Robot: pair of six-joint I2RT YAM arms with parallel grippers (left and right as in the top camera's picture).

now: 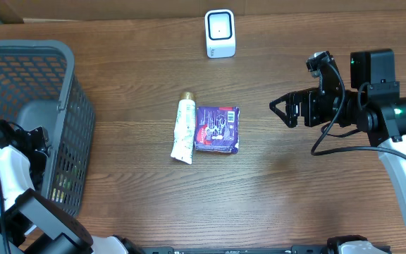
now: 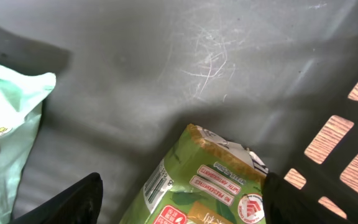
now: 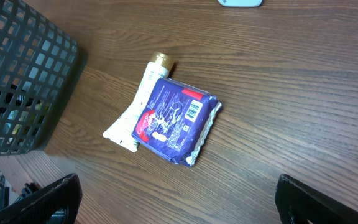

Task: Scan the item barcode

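Purple foil packet [image 1: 217, 129], with a red patch and a white barcode panel, is lying flat on the brown wooden table [image 1: 294, 197]. It is touching the white gold-capped tube [image 1: 183, 131] and lying well apart from the white box scanner [image 1: 220, 33]. Right gripper [image 1: 277, 111] is hovering beside it, jaws spread wide, empty. Left gripper [image 2: 176, 202] is reaching inside the grey plastic basket [image 1: 27, 48], jaws apart astride a green printed pouch [image 2: 210, 180], apparently not clamping it.

Brown wood-grain table [image 1: 294, 190]. Grey grid-mesh basket [image 1: 76, 120]. White tube [image 1: 183, 134] with green print, gold cap [image 1: 186, 94]. Purple packet [image 1: 217, 129], red label, white barcode patch. White scanner [image 1: 220, 33]. Green packet [image 2: 204, 186], red labels. Mint-green bag [image 2: 5, 137].
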